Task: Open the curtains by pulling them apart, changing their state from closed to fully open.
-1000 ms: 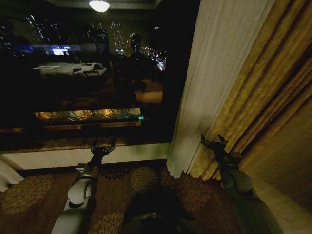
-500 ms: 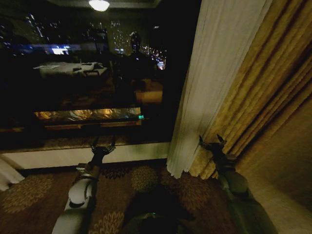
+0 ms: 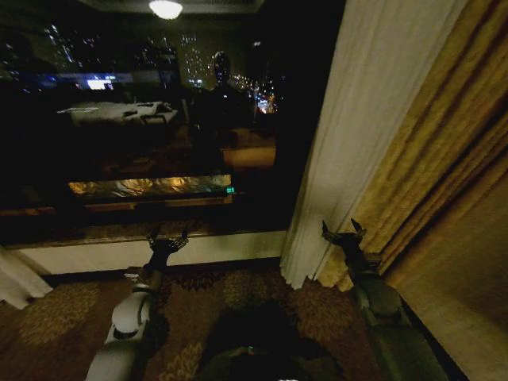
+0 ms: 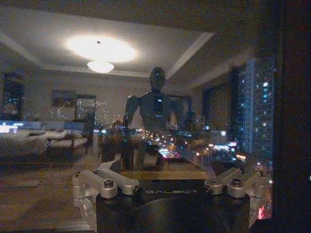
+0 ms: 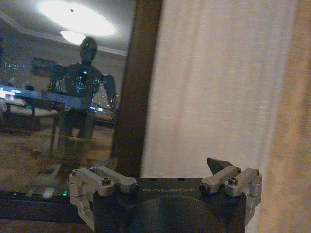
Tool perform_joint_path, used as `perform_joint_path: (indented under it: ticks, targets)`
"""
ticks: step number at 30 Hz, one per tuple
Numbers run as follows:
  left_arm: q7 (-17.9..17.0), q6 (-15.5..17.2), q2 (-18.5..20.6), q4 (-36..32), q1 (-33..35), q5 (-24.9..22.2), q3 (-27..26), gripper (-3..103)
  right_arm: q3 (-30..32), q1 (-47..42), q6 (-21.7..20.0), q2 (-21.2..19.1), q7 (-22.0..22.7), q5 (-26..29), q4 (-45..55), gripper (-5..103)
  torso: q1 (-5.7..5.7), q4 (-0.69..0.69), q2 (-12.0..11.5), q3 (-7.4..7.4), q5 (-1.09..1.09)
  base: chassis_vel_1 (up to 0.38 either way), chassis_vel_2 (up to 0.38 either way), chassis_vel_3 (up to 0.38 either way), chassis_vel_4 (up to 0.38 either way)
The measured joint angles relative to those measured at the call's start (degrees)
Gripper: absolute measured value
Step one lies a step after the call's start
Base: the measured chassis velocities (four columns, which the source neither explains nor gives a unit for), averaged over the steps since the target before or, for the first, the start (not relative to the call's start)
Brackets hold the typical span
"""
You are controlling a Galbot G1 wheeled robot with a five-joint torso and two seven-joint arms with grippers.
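Note:
The right curtain, a sheer cream pleated panel, hangs gathered at the right of the dark window, beside a golden drape. The lower end of the left curtain shows at the lower left edge. My right gripper is open well above the floor, in front of the right curtain where it meets the drape, with nothing held. My left gripper is open in front of the window sill, away from any cloth. The right wrist view faces the sheer curtain close up.
The bare window glass reflects the room, a ceiling lamp and the robot itself. A dark window frame post stands next to the right curtain. Patterned carpet covers the floor between the arms.
The whole head picture has shifted a little, so the right curtain's edge and the left curtain's end sit farther right. Both grippers stay open in about the same places.

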Motion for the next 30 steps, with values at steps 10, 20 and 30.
perform_joint_path:
  ticks: [10,20,30]
  targets:
    - [0.01,0.00,-0.11,-0.52,0.29,0.08,-0.07,100,-0.59,-0.27,0.01,0.21,-0.07,0.03,0.81,100,0.00,0.00,0.00,0.00,0.04,0.259,0.275,-0.274,-0.272]
    - [0.03,0.00,-0.89,-0.59,0.93,0.89,0.48,100,-2.75,-0.75,0.03,0.50,-0.02,-1.30,1.51,100,-0.01,-0.01,0.01,0.00,0.01,0.248,0.239,-0.243,-0.237]
    - [0.02,-0.18,-0.83,-0.81,1.02,0.87,-0.13,100,-4.31,-0.15,0.03,1.51,0.17,-2.20,1.58,100,-0.01,0.00,0.00,0.00,0.00,0.263,0.262,-0.258,-0.263]
